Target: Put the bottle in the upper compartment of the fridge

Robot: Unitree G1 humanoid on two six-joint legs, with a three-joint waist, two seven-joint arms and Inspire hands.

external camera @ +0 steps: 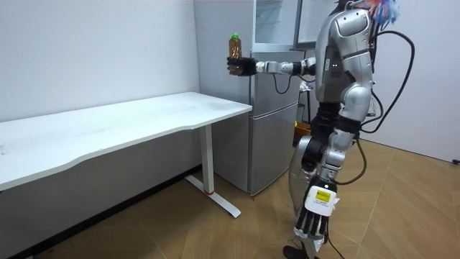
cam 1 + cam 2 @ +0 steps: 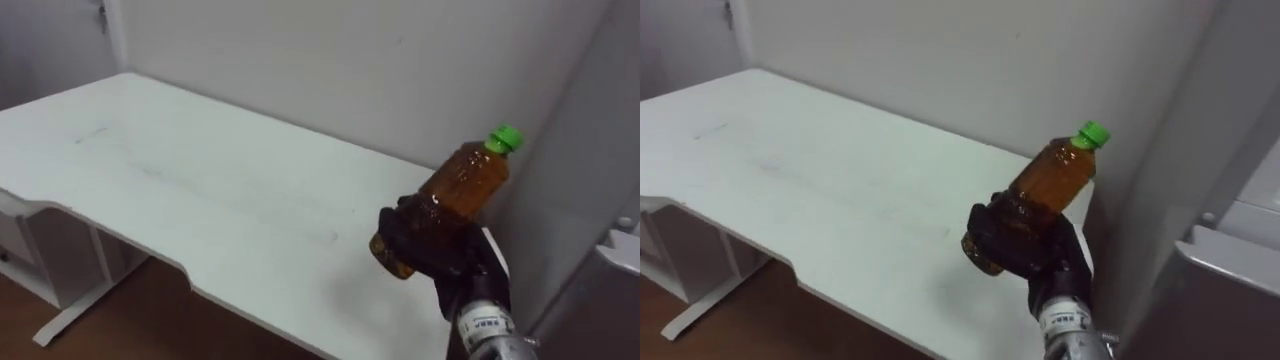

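Nearest your head camera, at the lower right of the eye views, you had the right hand (image 2: 440, 245) clenched around the bottle (image 2: 455, 195), dark fingers wrapped about its lower half. The bottle held a brown liquid and wore a green cap (image 2: 505, 137). From the eye views it leaned with the cap up and to the right, while in the room view it stood close to upright in the grasp. You held it in the air, clear of every surface, above the end of the bench (image 2: 200, 190) that lay nearest the fridge (image 1: 277, 137).

Below and beyond the bottle, the white bench stretched away to your left along a pale wall (image 2: 350, 60), its top bare where it showed. Its white legs stood on a wooden floor (image 1: 402, 216).

From the room view, you stood upright just beside the grey fridge, with the right arm stretched out level toward the room view's left and the bottle raised to about chest height. Your left hand (image 1: 310, 224) hung low at your side, fingers loose and released, grasping nothing. The fridge rose behind the outstretched arm, between you and the bench's end, and the bottle was outside it.
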